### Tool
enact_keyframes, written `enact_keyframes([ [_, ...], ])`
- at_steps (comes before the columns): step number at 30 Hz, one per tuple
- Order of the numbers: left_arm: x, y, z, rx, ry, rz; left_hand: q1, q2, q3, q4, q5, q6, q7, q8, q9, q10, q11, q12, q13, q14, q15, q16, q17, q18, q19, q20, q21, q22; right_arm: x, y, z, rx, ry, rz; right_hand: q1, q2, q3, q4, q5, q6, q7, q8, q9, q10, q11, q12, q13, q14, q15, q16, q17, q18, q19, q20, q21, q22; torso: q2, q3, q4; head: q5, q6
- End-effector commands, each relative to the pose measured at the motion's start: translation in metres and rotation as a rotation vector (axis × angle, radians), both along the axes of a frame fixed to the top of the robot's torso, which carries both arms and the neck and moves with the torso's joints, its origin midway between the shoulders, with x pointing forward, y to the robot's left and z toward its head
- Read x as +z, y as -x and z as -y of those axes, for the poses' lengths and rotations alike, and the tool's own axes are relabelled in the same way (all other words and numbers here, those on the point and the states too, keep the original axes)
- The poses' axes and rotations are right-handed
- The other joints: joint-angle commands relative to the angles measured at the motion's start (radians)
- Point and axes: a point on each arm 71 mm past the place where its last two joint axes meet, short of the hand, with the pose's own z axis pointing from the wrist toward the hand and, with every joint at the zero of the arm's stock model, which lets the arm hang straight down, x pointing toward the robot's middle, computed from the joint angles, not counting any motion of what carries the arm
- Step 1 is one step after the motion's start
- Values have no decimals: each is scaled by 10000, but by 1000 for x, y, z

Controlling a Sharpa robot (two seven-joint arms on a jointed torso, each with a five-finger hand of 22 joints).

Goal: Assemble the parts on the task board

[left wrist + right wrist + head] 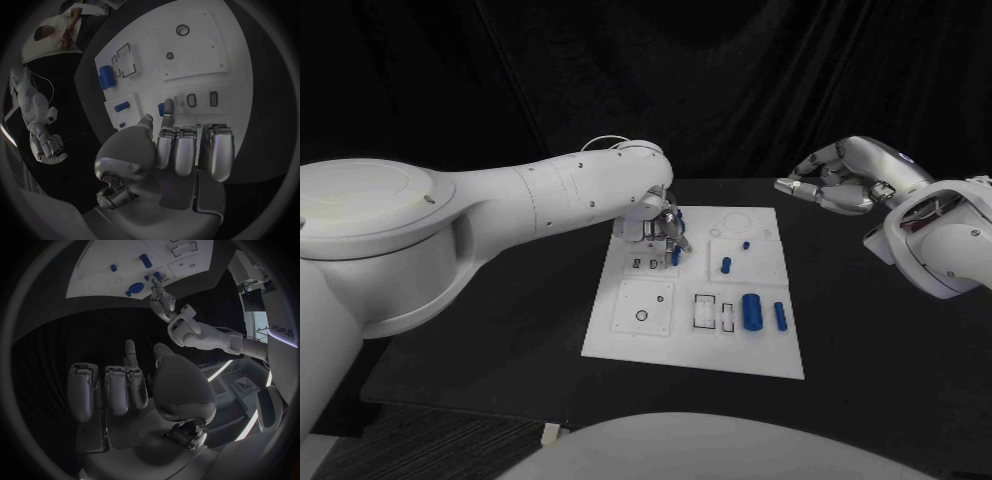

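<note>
Left hand [661, 226] poised to pinch a small blue part [676, 252] on the task board [646, 340], slots just beyond its fingertips | Right hand [844, 180] curled, holding nothing, well clear | Risk: tilted part jams or slips from the pinch

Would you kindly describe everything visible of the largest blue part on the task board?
The largest blue part is a smooth, plastic-looking cylinder lying on its side on the white task board, in its near right area, lengthwise toward the robot. A slimmer blue piece lies just beside it. Neither hand touches it.
</note>
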Motion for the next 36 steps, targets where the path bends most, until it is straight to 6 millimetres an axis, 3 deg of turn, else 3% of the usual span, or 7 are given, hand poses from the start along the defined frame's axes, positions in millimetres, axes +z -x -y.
enact_keyframes([
  [1,-1,0,1,-30,156,44,86,-185,267,17,176,72,5,-67,-1,1110,-34,176,2694,1140,25,139,2776,-455,-9,8,-52,1425,-2,0,1,-158,64,-153,150,99,190,26,165,-123,-30,190,158,989,77,166,2655,910,21,-118,1908,-74,645,37,-183,2481,-2,9,-3,0,2],
  [15,-1,0,-1,31,143,58,111,-306,404,-104,146,214,-45,-56,85,1110,-78,176,2694,1140,-9,139,2776,-441,-45,-8,-85,1393,-6,0,2,-184,124,-297,145,104,181,36,144,-122,-32,202,165,989,76,166,2655,902,18,-137,1875,-63,627,37,-220,2467,2,7,1,47,2],
  [28,-2,0,-1,1,140,5,13,-592,572,-250,-301,-310,150,-428,186,1110,75,176,2694,1140,102,139,2776,-400,-190,68,-214,1255,-8,0,2,-205,178,-403,127,109,161,44,83,-126,-33,216,173,989,75,166,2655,901,15,-136,1875,-64,626,36,-218,2467,-1,15,0,61,2],
  [36,-3,0,0,-29,144,-35,21,-621,608,-286,-323,-408,182,-488,205,1110,106,176,2694,1140,130,139,2776,-387,-229,94,-247,1215,-9,-1,2,-203,200,-446,127,109,161,44,83,-126,-33,216,173,989,75,166,2655,901,15,-136,1875,-64,626,36,-218,2467,1,21,-2,56,2],
])
